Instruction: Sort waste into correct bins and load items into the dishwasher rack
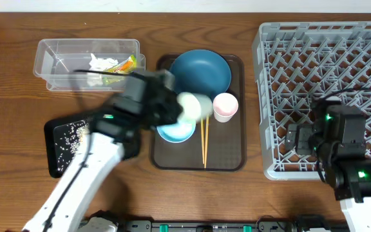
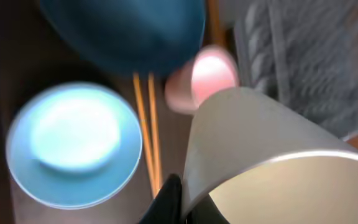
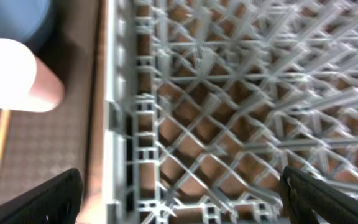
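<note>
Verify that the left gripper [image 1: 178,107] is clamped on the white cup [image 2: 260,149], holding it over the brown tray [image 1: 227,148], near the pink cup [image 1: 225,106]. The right gripper [image 3: 185,202] hangs spread wide and empty over the left edge of the dishwasher rack [image 1: 327,64].

Left arm [image 1: 85,171] had a long white link, black joint housings at the wrist end and one green LED [image 1: 109,117] lit. Right arm [image 1: 343,138] was mostly boxy black housings with two green status lights [image 1: 329,118], plus a white shell [image 1: 366,216] lower down. Right gripper [image 3: 180,177] fingers [image 3: 45,199] were matte black and blunt-tipped. Blur hid any screws or markings.
</note>
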You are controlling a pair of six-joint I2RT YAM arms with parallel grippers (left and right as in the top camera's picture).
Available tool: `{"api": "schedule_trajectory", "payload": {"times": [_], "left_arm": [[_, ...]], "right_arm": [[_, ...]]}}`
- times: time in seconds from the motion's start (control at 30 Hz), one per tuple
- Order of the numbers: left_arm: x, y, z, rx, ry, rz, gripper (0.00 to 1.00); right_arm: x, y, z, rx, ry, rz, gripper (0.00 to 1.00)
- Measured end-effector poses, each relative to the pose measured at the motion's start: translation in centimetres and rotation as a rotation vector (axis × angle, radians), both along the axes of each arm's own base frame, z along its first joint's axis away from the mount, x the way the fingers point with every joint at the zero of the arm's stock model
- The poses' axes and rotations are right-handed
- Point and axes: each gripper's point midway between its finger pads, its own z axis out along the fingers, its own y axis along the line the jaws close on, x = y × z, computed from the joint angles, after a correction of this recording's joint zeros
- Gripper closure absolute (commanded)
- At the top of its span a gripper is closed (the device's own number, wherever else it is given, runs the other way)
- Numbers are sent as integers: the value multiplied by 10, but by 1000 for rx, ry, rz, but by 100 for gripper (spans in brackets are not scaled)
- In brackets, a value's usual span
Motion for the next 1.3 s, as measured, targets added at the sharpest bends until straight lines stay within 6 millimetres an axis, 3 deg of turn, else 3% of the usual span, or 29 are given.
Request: {"api": "schedule_trajectory", "payload": {"times": [0.1,0.23,0.3,0.43,0.63,0.9,1.07,1.3], "left_arm": [[21,12,24,-176,-13,38,94],[31,0,45,-395,-9,-69,94],[30,-10,49,-480,24,-138,94],[21,-28,45,-590,125,-236,94],[4,-51,49,-660,189,-351,94],[-13,-73,61,-700,215,-444,94],[-26,-86,62,-700,243,-486,94],[-30,-90,62,-703,261,-496,94]], "right_arm": [[13,25,-2,105,-4,95,1],[22,82,3,313,-21,378,1],[19,109,8,419,-29,527,1],[16,140,25,564,-81,727,1],[19,160,46,661,-190,915,1],[23,169,58,708,-264,1020,1],[22,175,78,715,-366,1117,1],[16,178,88,748,-393,1169,3]]}}
